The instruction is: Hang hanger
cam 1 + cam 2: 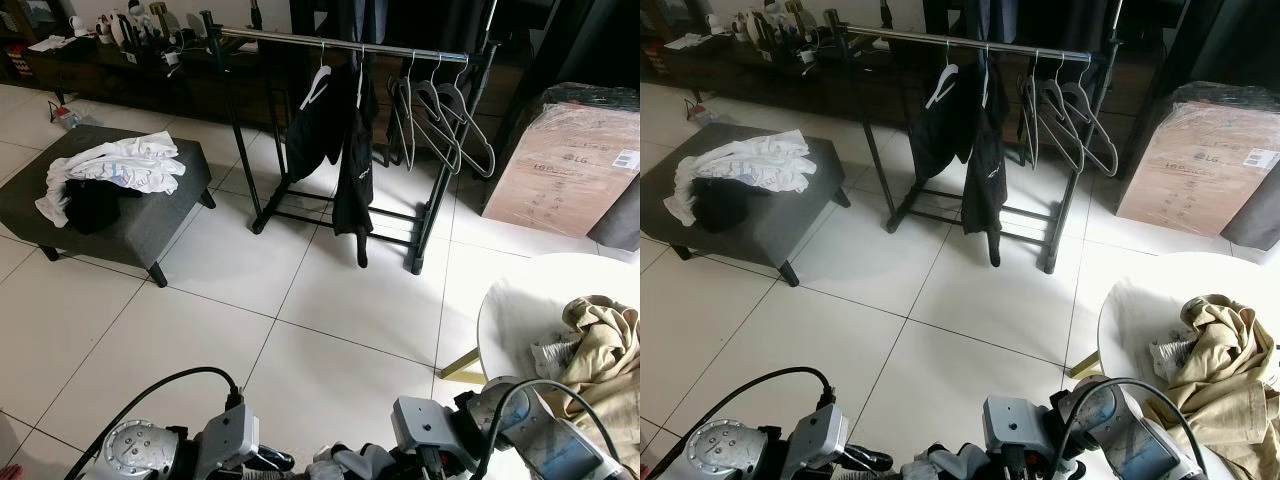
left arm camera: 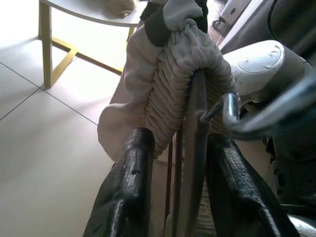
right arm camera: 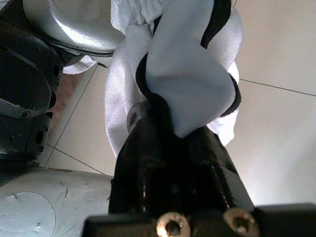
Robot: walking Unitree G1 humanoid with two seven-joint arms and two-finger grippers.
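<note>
Standing well back from the clothes rack (image 1: 345, 45), the robot holds a hanger (image 2: 193, 148) with a white garment (image 3: 187, 74) low at its chest. The left gripper (image 2: 180, 187) is open around the hanger's stem; the right gripper (image 3: 173, 148) pinches the garment's cloth.

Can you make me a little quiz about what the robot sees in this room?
1. True or false: the clothes rack has empty hangers on it.
2. What lies on the grey ottoman? A) white clothes B) a box C) shoes
3. Fill in: the left gripper is open around a ____ with a pale garment on it.

Key: 1 true. 2 A, white clothes. 3 hanger.
</note>
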